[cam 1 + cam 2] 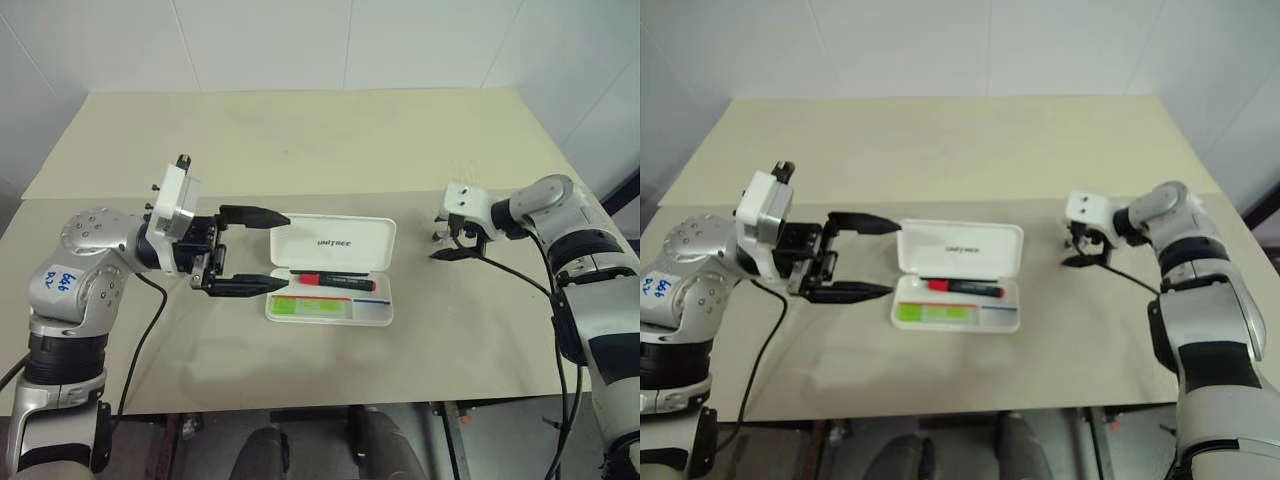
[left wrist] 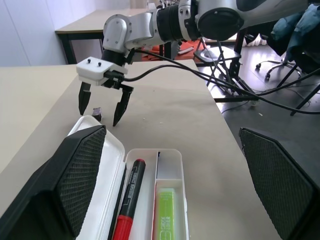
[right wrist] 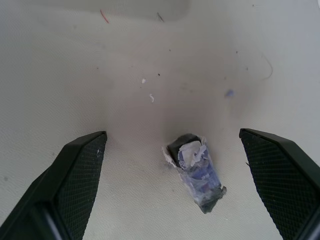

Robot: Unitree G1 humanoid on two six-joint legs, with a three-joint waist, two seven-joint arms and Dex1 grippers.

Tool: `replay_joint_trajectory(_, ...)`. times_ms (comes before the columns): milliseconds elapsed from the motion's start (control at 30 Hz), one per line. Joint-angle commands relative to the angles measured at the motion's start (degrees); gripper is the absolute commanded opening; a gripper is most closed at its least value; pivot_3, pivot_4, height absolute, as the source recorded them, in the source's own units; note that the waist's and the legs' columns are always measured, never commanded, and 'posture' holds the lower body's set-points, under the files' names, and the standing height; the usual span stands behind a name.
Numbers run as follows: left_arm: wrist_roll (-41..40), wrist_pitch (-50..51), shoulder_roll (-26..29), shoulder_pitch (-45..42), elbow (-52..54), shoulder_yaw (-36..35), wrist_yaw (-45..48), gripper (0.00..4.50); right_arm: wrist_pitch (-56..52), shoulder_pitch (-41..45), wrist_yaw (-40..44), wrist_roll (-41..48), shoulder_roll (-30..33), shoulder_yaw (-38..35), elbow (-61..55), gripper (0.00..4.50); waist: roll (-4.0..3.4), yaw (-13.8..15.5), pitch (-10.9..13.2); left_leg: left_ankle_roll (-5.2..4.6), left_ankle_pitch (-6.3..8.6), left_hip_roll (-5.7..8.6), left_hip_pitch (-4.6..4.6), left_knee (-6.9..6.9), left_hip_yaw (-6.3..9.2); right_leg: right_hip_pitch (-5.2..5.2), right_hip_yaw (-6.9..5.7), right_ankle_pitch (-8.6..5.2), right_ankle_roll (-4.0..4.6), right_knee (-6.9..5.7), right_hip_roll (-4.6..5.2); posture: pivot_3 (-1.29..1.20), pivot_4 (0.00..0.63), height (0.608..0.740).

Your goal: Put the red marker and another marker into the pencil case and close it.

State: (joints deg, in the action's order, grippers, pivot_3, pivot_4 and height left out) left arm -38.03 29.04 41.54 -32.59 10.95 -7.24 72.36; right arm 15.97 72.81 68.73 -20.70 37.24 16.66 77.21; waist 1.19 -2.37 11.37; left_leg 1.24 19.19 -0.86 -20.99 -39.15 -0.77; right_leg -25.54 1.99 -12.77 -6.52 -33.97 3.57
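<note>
Picking up a small scrap with the right gripper looks like the step in hand, while the red marker (image 1: 335,280) already lies in the tray's long back slot and the green highlighter (image 1: 308,308) in the front one. The case sits open mid-table, its lid (image 1: 334,243) tipped back away from the robot. The left gripper (image 1: 252,250) hovers level at the case's left end, fingers spread wide and empty, one tip by the lid edge and the other by the tray's front corner. To shut it well, the left should get behind the lid's far edge and sweep it toward the robot, then press down near the front rim until it latches, without shoving the light tray along the table. The right gripper (image 1: 458,243), also wide open and holding nothing, points down well right of the case over a small wrapped scrap (image 3: 196,170), possibly an eraser; it could steady the tray's right end afterwards.
</note>
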Motion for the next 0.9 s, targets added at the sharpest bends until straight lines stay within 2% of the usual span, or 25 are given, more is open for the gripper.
replay_joint_trajectory(33, -2.1, 0.7, 1.5, 1.2, 3.5, -2.5, -1.4, 4.48, -1.0, 2.0, -2.8, -2.6, 0.0, 1.0, 0.6, 4.5, 0.0, -0.1, 0.0, 0.0, 0.0, 0.0, 0.0, 0.0, 0.0, 0.0, 0.0, 0.0, 0.0, 0.0, 0.0, 0.0, 0.15, 0.74)
replay_joint_trajectory(233, -3.1, 1.3, 2.0, 2.6, 5.2, -3.3, -2.7, 4.48, -2.6, 2.5, -4.8, -4.7, -0.2, 1.5, 1.1, 4.5, 0.0, -0.6, 0.0, 0.0, -0.01, 0.03, 0.01, -0.01, 0.02, 0.02, 0.01, 0.02, -0.01, -0.04, 0.04, 0.0, 0.15, 0.74)
replay_joint_trajectory(533, -4.8, 2.2, 3.0, 4.0, 7.5, -4.0, -4.5, 4.48, -4.9, 1.4, -3.5, -7.0, 0.3, 2.9, 1.6, 4.5, 0.0, -0.6, 0.0, -0.02, -0.01, 0.05, 0.02, -0.01, 0.09, 0.03, 0.01, 0.02, 0.0, -0.09, 0.03, 0.0, 0.15, 0.74)
replay_joint_trajectory(833, -5.8, 3.1, 3.5, 4.3, 8.6, -4.1, -5.4, 4.48, -6.1, 1.1, 0.8, -6.9, -0.4, 2.8, 1.7, 4.5, 0.01, -0.4, 0.0, -0.02, -0.01, 0.05, 0.02, -0.01, 0.15, 0.04, -0.03, 0.02, 0.0, -0.06, 0.02, 0.0, 0.15, 0.74)
replay_joint_trajectory(900, -5.9, 3.2, 3.5, 4.1, 8.7, -3.9, -5.5, 4.5, -5.9, 0.8, 2.8, -7.1, -0.7, 3.1, 1.7, 4.09, 0.01, -0.4, 0.0, -0.01, -0.01, 0.04, 0.01, 0.0, 0.15, 0.04, -0.04, 0.02, 0.01, -0.05, 0.01, 0.0, 0.15, 0.74)
